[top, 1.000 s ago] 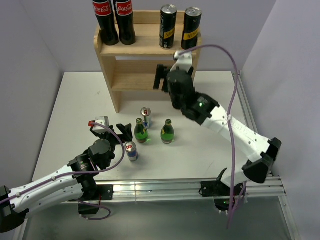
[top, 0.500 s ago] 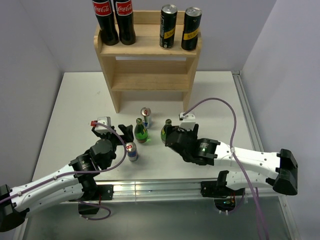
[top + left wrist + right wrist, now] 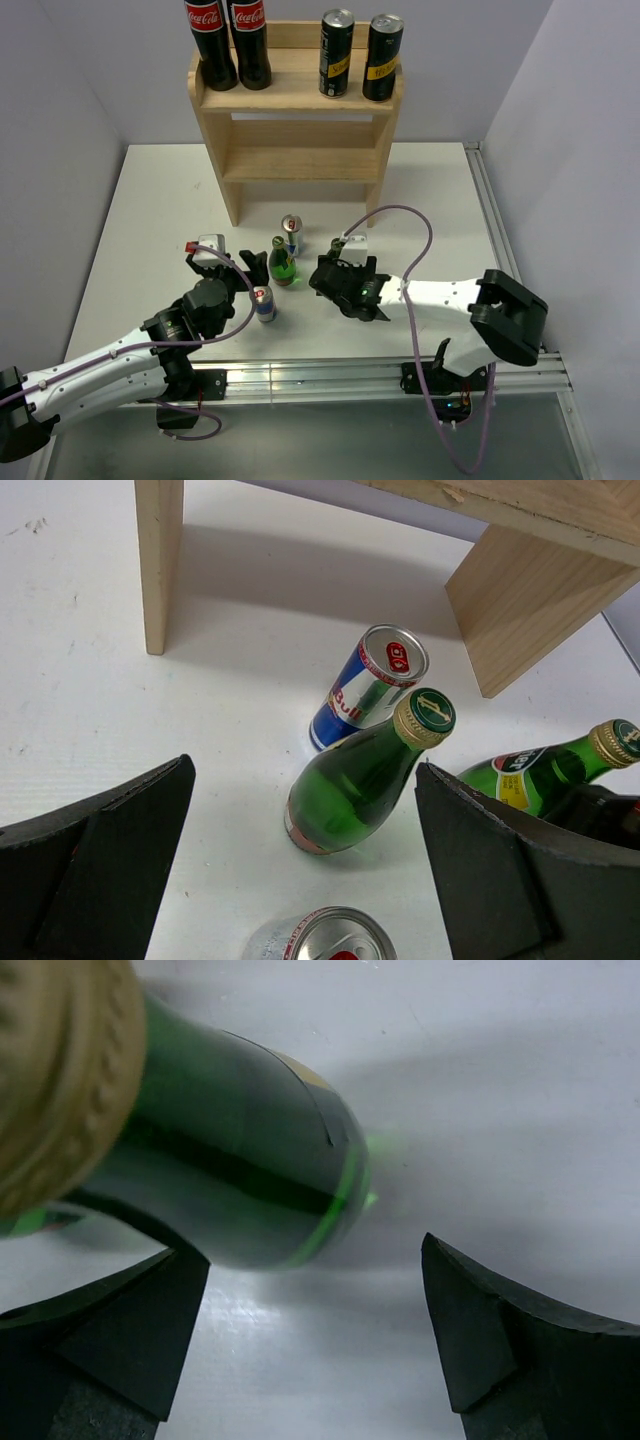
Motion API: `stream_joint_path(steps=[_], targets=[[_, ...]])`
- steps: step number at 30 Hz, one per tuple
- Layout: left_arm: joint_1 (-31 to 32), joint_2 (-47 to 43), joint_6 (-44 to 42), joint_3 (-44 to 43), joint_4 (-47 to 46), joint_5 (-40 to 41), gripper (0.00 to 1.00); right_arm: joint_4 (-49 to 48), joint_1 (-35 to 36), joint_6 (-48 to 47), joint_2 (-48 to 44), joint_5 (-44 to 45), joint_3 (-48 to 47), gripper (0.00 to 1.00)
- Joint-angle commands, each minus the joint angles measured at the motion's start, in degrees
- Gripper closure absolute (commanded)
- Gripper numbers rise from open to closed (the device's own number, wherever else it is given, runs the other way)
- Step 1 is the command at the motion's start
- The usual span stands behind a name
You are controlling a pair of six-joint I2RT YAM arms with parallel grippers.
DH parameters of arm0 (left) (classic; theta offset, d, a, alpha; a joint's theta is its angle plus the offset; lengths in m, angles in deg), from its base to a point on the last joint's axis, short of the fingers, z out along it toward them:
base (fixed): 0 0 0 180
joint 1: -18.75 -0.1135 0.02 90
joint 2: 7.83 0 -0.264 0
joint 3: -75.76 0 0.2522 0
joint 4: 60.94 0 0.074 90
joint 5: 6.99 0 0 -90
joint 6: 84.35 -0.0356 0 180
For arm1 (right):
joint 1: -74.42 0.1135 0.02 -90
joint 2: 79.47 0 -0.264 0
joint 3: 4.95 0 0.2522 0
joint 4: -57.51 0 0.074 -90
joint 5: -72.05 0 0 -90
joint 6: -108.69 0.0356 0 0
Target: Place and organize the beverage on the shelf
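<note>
Right claw [image 3: 312,1260] dropped around green bottle [image 3: 230,1170], apparently masking it overhead.

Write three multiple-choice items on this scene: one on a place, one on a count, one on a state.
1. Where do the cola bottles stand?
A. at the left end of the shelf top tier
B. on the middle tier
C. on the table

2. How many black cans stand on the top tier?
A. one
B. two
C. four

3. How is the right claw?
A. open
B. shut on a can
C. shut on a cable

Answers: A, both stand inside the top rail at the left. B, two stand side by side at the right end. A, its fingers are wide apart and grip nothing.
</note>
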Motion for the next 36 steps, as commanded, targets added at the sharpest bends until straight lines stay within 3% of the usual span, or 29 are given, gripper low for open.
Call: stream_joint_path(steps=[1,18,28,31,34,35,36], targets=[[-0.2,-0.5,0.3,0.4,-2.7,-0.8,0.01,-9.7,-2.1,-2.2,3.1,0.2,0.0,0.07],[-0.2,2.4,-0.9,1.2,-5.7,-1.1,0.01,-40.7,-4.3,-9.3,16.6,7.4,6.2,0.08],[-0.2,4.8,-1.1,0.6,-6.8,-1.7,0.01,-52.8,-4.1,-10.9,20.1,12.8,10.5,0.17],[-0.2,5.0,-1.0,0.5,-6.9,-1.8,0.01,-56.0,-4.1,-12.0,21.6,13.4,11.0,0.26],[-0.2,4.9,-1.0,0.6,-7.0,-1.9,0.01,-56.8,-4.2,-12.7,22.3,13.4,11.0,0.46],[-0.2,4.8,-1.0,0.6,-6.9,-1.8,0.01,-56.7,-4.1,-13.0,21.8,13.1,10.9,0.75],[-0.2,4.7,-1.1,0.6,-6.9,-1.9,0.01,-54.6,-4.1,-12.7,21.5,13.4,10.5,0.87]])
